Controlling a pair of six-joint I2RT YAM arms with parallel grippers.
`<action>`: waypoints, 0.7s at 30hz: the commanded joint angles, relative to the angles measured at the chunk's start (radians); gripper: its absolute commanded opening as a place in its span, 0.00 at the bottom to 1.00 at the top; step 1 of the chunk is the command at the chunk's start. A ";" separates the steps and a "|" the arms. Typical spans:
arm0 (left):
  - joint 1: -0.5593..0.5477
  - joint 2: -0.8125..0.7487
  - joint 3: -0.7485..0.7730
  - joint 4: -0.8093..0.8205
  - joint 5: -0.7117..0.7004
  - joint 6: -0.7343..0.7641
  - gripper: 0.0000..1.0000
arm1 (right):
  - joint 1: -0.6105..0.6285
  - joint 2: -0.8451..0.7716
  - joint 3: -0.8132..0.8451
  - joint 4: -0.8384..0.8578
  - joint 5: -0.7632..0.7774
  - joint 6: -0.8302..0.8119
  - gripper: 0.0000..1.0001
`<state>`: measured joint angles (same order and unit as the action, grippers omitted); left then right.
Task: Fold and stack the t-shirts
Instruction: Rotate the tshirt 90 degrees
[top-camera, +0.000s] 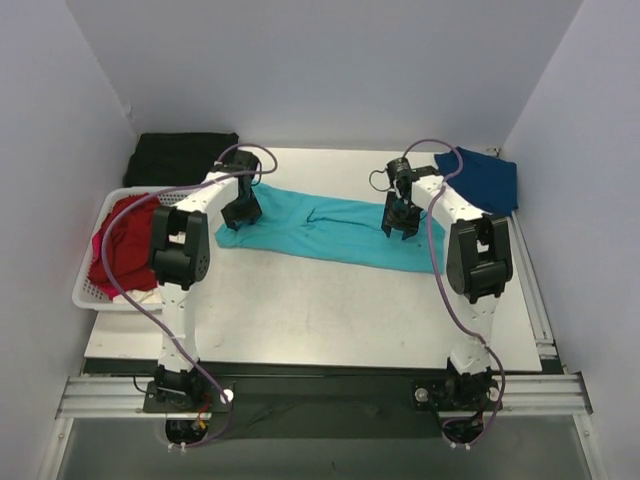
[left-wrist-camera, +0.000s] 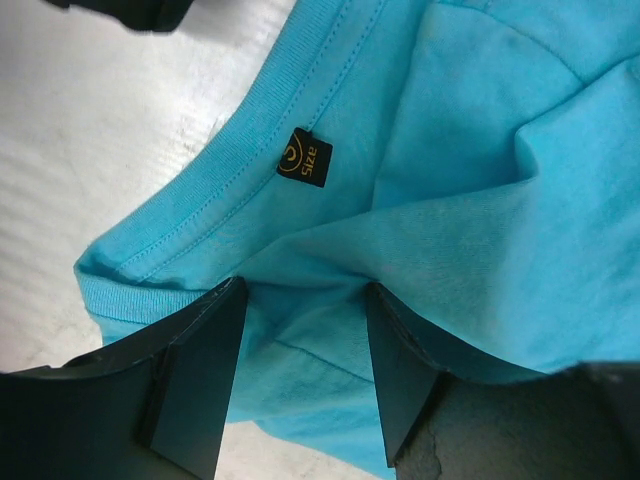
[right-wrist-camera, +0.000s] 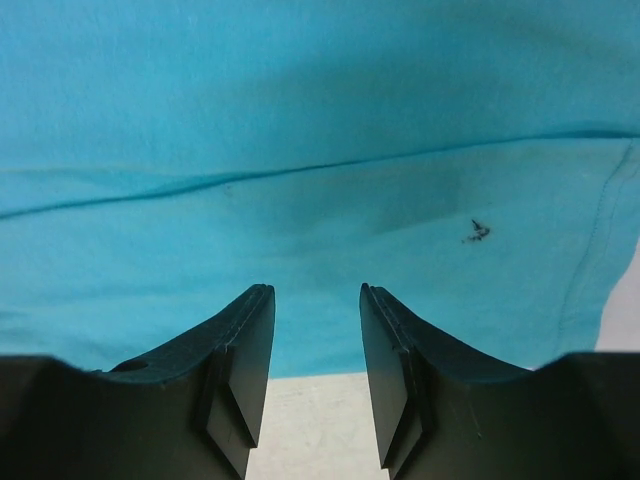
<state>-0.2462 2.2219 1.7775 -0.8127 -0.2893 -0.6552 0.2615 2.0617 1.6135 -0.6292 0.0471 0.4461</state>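
Note:
The turquoise-teal t-shirt (top-camera: 320, 228) lies stretched in a long band across the table. My left gripper (top-camera: 240, 213) is open at its left end; in the left wrist view the fingers (left-wrist-camera: 200, 370) straddle bunched teal cloth (left-wrist-camera: 480, 200) near the collar and its black size tag (left-wrist-camera: 304, 157). My right gripper (top-camera: 401, 222) is open over the shirt's right part; in the right wrist view it (right-wrist-camera: 315, 300) hovers at the near edge of the flat teal cloth (right-wrist-camera: 300, 100). The navy blue t-shirt (top-camera: 486, 180) lies at the back right. The red t-shirt (top-camera: 122, 245) sits in the basket.
A white slatted basket (top-camera: 90, 298) stands at the table's left edge. A black cloth (top-camera: 185, 155) lies at the back left. Grey walls close in the back and both sides. The white table (top-camera: 330, 315) shows in front of the teal shirt.

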 joint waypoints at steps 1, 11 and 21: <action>0.007 0.065 0.083 -0.065 -0.053 -0.024 0.62 | 0.001 -0.069 0.002 -0.102 0.007 -0.021 0.40; 0.013 0.179 0.296 -0.124 -0.063 -0.020 0.62 | -0.008 -0.060 -0.062 -0.188 0.007 -0.012 0.38; 0.013 0.258 0.447 -0.094 0.027 -0.007 0.62 | -0.007 -0.060 -0.156 -0.205 -0.082 0.017 0.35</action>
<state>-0.2394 2.4474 2.1662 -0.9237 -0.3084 -0.6678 0.2550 2.0510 1.4902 -0.7666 0.0025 0.4465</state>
